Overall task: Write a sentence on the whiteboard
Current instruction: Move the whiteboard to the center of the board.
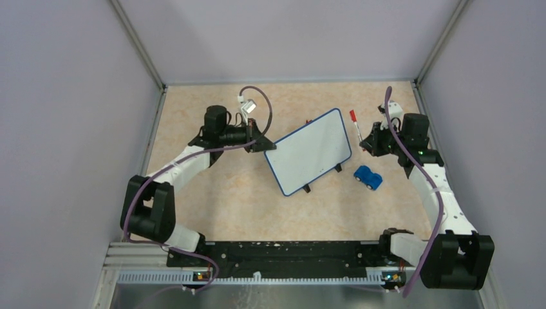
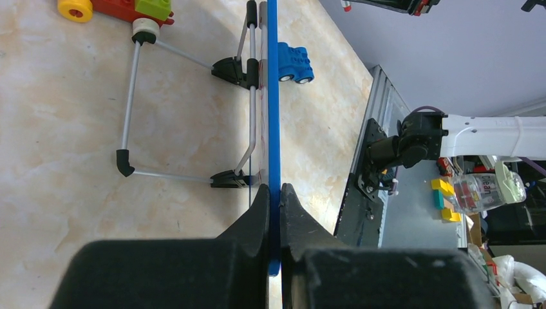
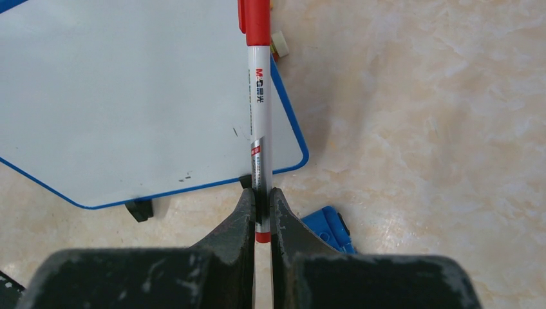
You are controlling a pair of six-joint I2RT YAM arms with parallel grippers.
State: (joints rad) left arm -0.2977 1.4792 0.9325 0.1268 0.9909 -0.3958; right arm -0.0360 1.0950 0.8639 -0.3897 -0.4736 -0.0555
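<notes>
The whiteboard [image 1: 309,151] has a blue rim and black feet and stands propped at mid-table, turned at an angle. Its white face [image 3: 129,96] is blank apart from a few tiny specks, and no sentence shows on it. My left gripper [image 1: 266,145] is shut on the board's left blue rim [image 2: 273,96], which I see edge-on between its fingertips [image 2: 273,193]. My right gripper [image 1: 368,143] is shut on the tail of a red-and-white marker [image 3: 259,96]. It holds the marker just right of the board, red end pointing away [image 1: 354,123].
A blue toy car [image 1: 367,177] sits on the table right of the board's near corner, nearer me than my right gripper [image 3: 329,225]. The board's wire stand [image 2: 132,96] props it from behind. Coloured toy blocks [image 2: 116,8] lie behind it. Grey walls enclose the table.
</notes>
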